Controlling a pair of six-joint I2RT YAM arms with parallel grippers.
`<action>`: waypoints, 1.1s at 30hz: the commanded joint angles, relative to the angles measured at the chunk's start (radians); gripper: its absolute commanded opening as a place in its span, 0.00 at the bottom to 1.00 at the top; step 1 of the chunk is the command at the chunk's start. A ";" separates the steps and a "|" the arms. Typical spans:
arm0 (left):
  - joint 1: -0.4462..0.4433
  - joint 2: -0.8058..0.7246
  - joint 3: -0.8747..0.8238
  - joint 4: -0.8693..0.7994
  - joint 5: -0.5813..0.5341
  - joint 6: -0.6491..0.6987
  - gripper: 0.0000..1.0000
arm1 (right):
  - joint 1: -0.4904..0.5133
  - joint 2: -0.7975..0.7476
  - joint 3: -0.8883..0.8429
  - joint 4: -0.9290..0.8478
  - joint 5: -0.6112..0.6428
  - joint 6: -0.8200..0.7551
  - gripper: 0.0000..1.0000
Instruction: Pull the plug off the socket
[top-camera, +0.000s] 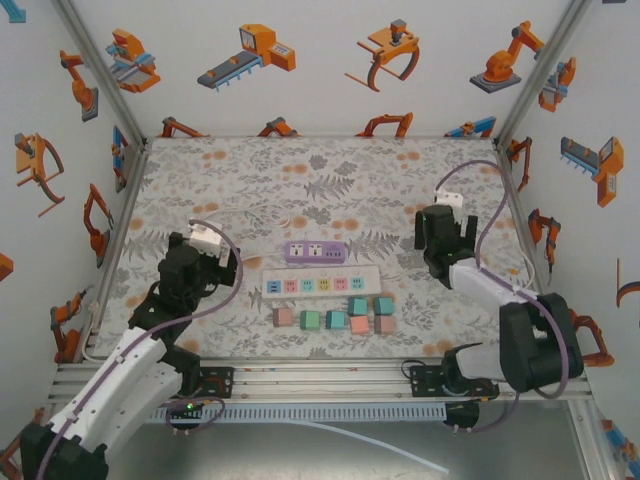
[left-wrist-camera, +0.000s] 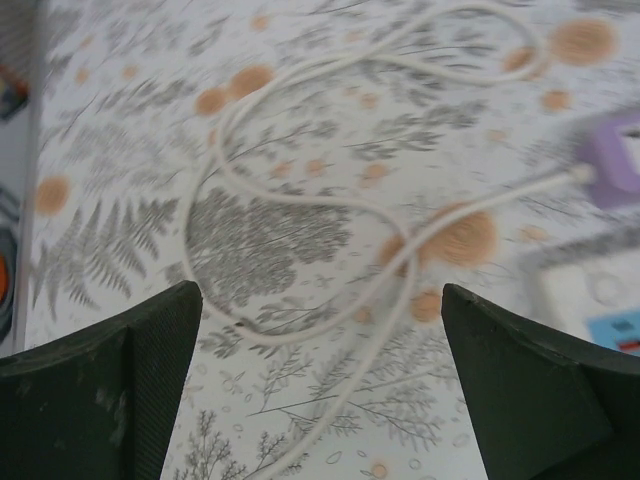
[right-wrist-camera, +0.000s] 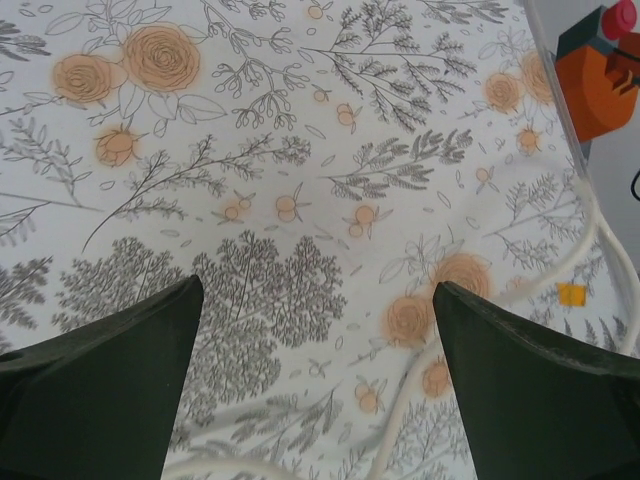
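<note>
The white socket strip (top-camera: 322, 284) was seen lying flat near the middle of the floral mat (top-camera: 250, 190), its long side running left to right and its row of coloured socket faces turned upward. Seven small coloured blocks (top-camera: 336, 320), which could not be told for certain to be plugs, were set out on the mat on the near side of that strip: two teal ones just beside its near edge towards the right end, and the rest in a row a little nearer the arm bases. A shorter purple socket strip (top-camera: 315, 251) was laid just behind the white strip, parallel to it and apart from it. In the left wrist view a white cable (left-wrist-camera: 300, 195) was seen joined to the purple strip's end and looped loosely over the mat to the left of the white strip. The left gripper (left-wrist-camera: 320, 400) was held above the mat to the left of the white strip, its jaws spread wide with nothing pinched between them and only a loop of cable lying on the mat beneath. The right gripper (right-wrist-camera: 315, 400) was held to the right of the white strip and farther back, its jaws likewise spread wide over bare mat, with a run of cable and the printed wall (right-wrist-camera: 600, 60) to its right.
</note>
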 joint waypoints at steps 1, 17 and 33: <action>0.059 0.060 -0.064 0.178 -0.140 -0.137 0.97 | -0.037 0.095 -0.024 0.262 -0.060 -0.119 0.87; 0.228 0.678 -0.042 0.758 0.030 -0.086 0.98 | -0.258 0.150 -0.137 0.498 -0.463 -0.054 0.99; 0.397 0.880 -0.007 0.905 0.224 -0.158 0.97 | -0.276 0.187 -0.224 0.684 -0.452 -0.030 0.99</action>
